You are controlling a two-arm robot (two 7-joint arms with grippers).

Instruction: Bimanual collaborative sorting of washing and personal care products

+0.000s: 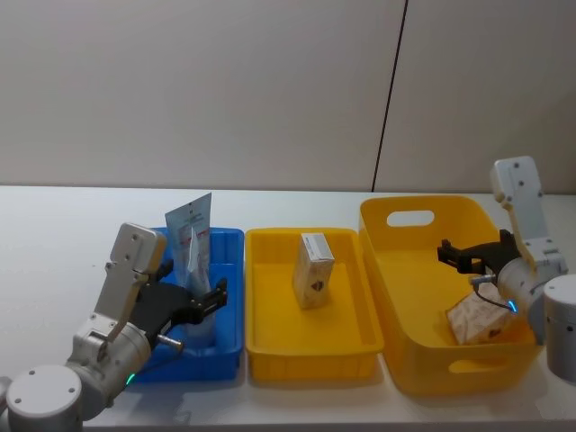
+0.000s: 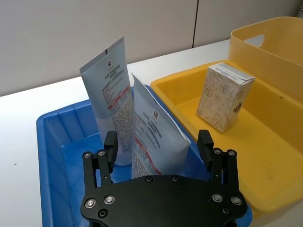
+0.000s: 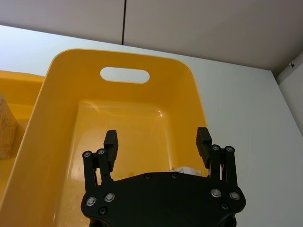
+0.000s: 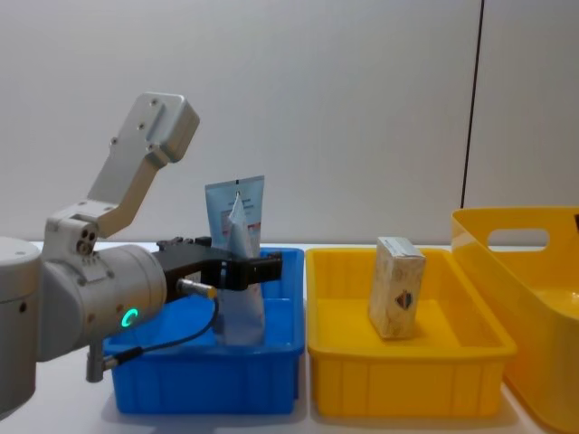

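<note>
Left gripper (image 2: 157, 142) sits wide open over the blue tray (image 2: 52, 137), and we see the near tube (image 2: 152, 125) standing right between its fingers, far tube (image 2: 110, 90) just behind. Right gripper (image 3: 157, 139) hangs open over the basket (image 3: 61, 109), box (image 1: 477, 322) lying in it by the palm.

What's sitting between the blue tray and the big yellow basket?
A yellow tray fills that gap, with one cream box standing in it; the head view shows this.
</note>
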